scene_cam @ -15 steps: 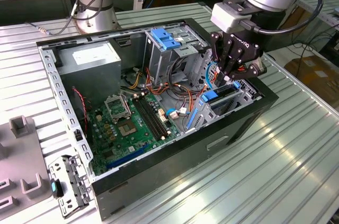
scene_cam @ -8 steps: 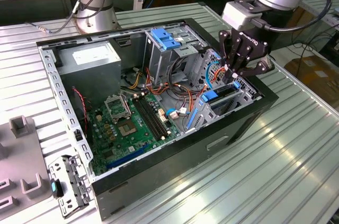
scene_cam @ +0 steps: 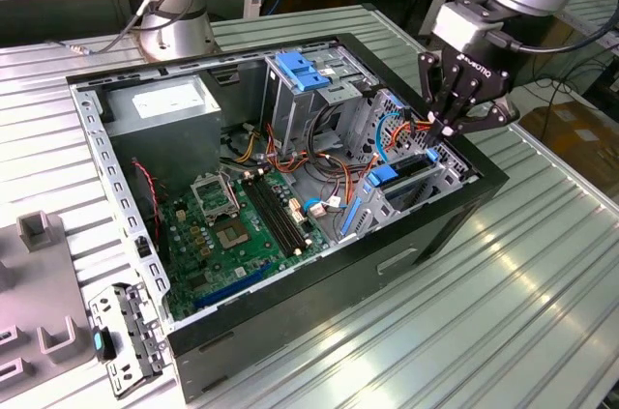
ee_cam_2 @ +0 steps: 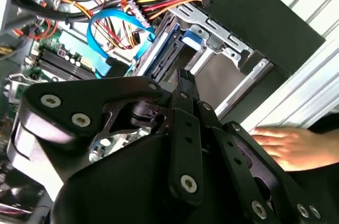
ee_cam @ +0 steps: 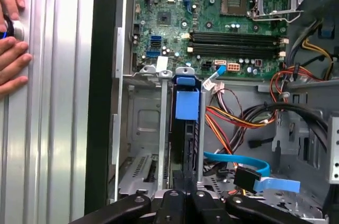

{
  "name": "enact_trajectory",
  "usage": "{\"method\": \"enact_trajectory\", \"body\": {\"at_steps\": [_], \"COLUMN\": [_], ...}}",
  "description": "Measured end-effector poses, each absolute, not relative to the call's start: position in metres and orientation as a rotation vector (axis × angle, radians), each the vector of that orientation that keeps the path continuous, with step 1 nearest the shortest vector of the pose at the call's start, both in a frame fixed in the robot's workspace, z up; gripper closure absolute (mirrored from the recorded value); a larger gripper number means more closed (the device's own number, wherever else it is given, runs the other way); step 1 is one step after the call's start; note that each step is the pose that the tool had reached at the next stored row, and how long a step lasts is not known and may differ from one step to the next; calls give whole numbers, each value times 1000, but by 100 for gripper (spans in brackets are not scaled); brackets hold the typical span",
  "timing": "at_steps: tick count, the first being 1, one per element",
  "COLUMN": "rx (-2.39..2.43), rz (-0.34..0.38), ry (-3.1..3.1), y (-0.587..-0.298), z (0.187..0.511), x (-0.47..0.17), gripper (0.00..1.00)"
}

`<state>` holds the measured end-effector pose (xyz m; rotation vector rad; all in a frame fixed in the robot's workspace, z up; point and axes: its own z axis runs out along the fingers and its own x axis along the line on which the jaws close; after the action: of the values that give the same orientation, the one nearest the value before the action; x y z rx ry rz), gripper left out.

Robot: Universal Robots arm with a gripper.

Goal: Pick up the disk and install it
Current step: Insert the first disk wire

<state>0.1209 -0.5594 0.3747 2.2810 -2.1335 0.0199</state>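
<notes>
The disk (ee_cam: 186, 128), dark grey with a bright blue carrier, stands on edge in a slot of the metal drive cage (ee_cam: 139, 123) inside the open computer case (scene_cam: 290, 303). In the exterior view the disk (scene_cam: 398, 175) lies at the case's right end. My gripper (scene_cam: 447, 129) hangs just above that end of the cage with its fingers drawn together. In both wrist views the fingertips (ee_cam: 185, 181) (ee_cam_2: 183, 78) sit at the near end of the disk (ee_cam_2: 161, 46). I cannot tell whether they touch it.
Orange, yellow and blue cables (scene_cam: 392, 129) crowd the cage. A person's hand (ee_cam_2: 288, 144) rests on the ribbed table (scene_cam: 542, 264) beside the case. A grey perforated bracket (scene_cam: 121, 336) lies at the exterior view's lower left. A second arm's base (scene_cam: 179, 37) stands behind the case.
</notes>
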Motion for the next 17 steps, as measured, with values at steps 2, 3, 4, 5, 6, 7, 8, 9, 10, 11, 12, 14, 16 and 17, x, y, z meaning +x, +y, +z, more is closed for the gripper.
{"method": "enact_trajectory", "body": {"at_steps": [2, 3, 4, 5, 6, 7, 8, 9, 10, 11, 12, 14, 16, 17], "rx": [2332, 2339, 2341, 2342, 2343, 2344, 2344, 2344, 2344, 2343, 2343, 2342, 2353, 2368], "rz": [20, 20, 20, 20, 19, 18, 17, 17, 16, 14, 14, 11, 10, 10], "ry": [-2078, -2070, -2068, -2067, -2065, -2063, -2062, -2061, -2061, -2060, -2060, -2059, -2045, -2028], "y": [-559, -559, -559, -558, -557, -556, -556, -555, -553, -549, -545, -538, -536, -536], "z": [375, 374, 374, 375, 375, 375, 375, 376, 376, 376, 376, 376, 376, 376], "x": [121, 123, 125, 127, 128, 130, 131, 133, 134, 137, 138, 144, 149, 150], "gripper": [89, 89, 89, 89, 89, 89, 89, 89, 89, 89, 89, 89, 89, 89]}}
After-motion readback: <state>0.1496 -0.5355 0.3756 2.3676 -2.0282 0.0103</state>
